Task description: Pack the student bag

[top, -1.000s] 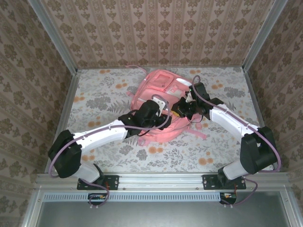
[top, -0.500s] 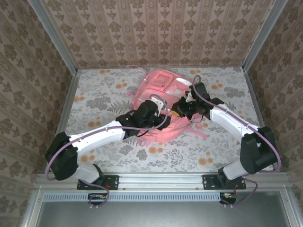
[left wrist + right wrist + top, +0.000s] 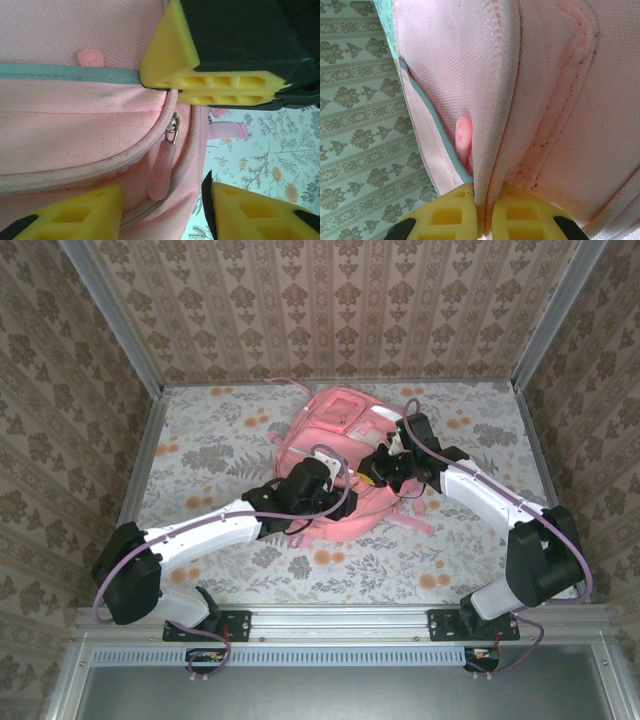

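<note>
No text, label, brand, number or sign can be read in any of the views. The pale patch (image 3: 345, 403) on the student bag (image 3: 308, 432), in the upper middle of the top view, is too small to tell whether it carries any lettering.
</note>
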{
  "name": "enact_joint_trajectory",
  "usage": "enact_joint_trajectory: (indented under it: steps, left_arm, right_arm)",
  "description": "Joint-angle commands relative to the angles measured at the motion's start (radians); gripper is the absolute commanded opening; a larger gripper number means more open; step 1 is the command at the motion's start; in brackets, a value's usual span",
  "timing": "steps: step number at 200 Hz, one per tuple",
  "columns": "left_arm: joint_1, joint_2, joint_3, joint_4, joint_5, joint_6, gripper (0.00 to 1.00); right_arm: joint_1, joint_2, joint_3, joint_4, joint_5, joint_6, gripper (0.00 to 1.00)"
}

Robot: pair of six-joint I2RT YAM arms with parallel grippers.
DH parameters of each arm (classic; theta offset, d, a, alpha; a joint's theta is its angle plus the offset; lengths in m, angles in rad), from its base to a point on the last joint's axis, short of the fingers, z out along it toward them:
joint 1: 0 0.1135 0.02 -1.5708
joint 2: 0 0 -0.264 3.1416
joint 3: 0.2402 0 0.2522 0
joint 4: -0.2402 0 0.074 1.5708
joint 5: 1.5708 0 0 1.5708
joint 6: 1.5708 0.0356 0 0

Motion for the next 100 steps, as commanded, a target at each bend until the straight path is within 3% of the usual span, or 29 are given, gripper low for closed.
enact_joint_trajectory:
  steps: [1, 100]
  left_arm:
    - [0.002, 0.038, 0.042, 0.01, -0.003, -0.014, 0.47]
    - [0.013, 0.055, 0.048, 0.058, -0.062, -0.05, 0.32]
  right_arm:
    - [0.017, -0.009, 0.047, 0.061, -0.079, 0.006, 0.1]
    - [0.057, -0.004, 0.049, 0.065, -0.099, 0.019, 0.1]
